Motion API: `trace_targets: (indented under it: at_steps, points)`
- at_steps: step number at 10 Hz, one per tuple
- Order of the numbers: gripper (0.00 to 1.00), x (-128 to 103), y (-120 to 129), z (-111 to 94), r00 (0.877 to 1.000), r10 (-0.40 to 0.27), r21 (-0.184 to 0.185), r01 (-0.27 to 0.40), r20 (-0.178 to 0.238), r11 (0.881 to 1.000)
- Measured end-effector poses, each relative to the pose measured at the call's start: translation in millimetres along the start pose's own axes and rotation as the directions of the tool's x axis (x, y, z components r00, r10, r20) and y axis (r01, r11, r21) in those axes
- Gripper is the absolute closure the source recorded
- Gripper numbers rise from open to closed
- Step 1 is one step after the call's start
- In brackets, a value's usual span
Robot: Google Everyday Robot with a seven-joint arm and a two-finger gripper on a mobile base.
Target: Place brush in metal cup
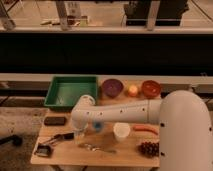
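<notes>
**Arm over table's left side, brush lying at front-left**

Gripper [78, 134] hangs low over the wooden table [125, 152], left of centre, w/ the white arm [125, 112] stretching across from the big white body on the right. The metal cup [80, 134] seems to sit right at the gripper, mostly hidden; contact unclear. The brush [52, 144] lies on the table at front-left, head near the corner, handle angling up-right twd the gripper; whether it touches the gripper can't be made out.

A blue cup [97, 125] peeks from beneath the arm, white cup [121, 131] just right of it. Silver utensil [96, 148] lies in front. Black block [55, 120] at left edge. Green tray [71, 91] at back-left, then purple bowl [112, 87], a yellowish fruit [132, 90], orange-red bowl [151, 88]. Carrot [145, 129] and grapes [148, 148] at right.
</notes>
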Motion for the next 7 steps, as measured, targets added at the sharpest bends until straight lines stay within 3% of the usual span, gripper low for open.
trace_targets:
  at_steps: [3, 7]
  points:
    - [0.36, 2.0, 0.3, 5.8, 1.000, 0.003, -0.014, -0.003, 0.005, 1.000]
    - [0.73, 2.6, 0.1, 8.6, 1.000, 0.009, -0.022, -0.008, 0.012, 1.000]
